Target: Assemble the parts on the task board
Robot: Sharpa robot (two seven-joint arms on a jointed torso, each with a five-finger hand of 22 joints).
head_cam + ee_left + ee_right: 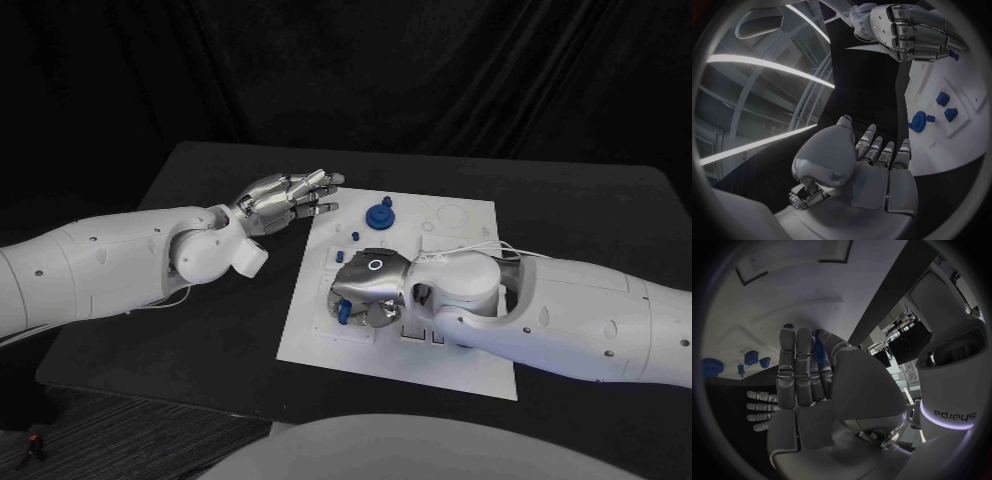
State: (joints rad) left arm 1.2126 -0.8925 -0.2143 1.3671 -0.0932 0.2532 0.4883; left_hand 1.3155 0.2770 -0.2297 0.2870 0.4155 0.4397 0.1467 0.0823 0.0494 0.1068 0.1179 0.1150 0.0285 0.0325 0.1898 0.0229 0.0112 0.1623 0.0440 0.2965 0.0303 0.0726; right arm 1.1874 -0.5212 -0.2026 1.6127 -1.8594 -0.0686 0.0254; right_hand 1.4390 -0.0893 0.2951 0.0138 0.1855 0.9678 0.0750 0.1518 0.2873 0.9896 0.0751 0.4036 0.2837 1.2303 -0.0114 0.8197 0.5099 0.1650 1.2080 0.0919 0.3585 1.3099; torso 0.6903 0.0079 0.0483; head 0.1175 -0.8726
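Note:
The white task board (pixel 462 350) lies in the middle of the black table. My right hand (pixel 372 288) hangs over the board's near left part, its fingers curled down and pinching a small blue part (pixel 345 312), which sits between thumb and fingers (pixel 819 350). A round blue part (pixel 379 213) stands near the board's far edge, with smaller blue pieces (pixel 355 232) beside it. My left hand (pixel 286 200) hovers just off the board's far left corner, fingers stretched out and holding nothing. From the left wrist I see the round part (pixel 920 121) and two square blue pieces (pixel 942 98).
Bare black table (pixel 216 320) runs left of the board beneath my left forearm. My right forearm (pixel 577 310) covers the board's right side. The board carries empty recesses near its far right corner (pixel 454 213).

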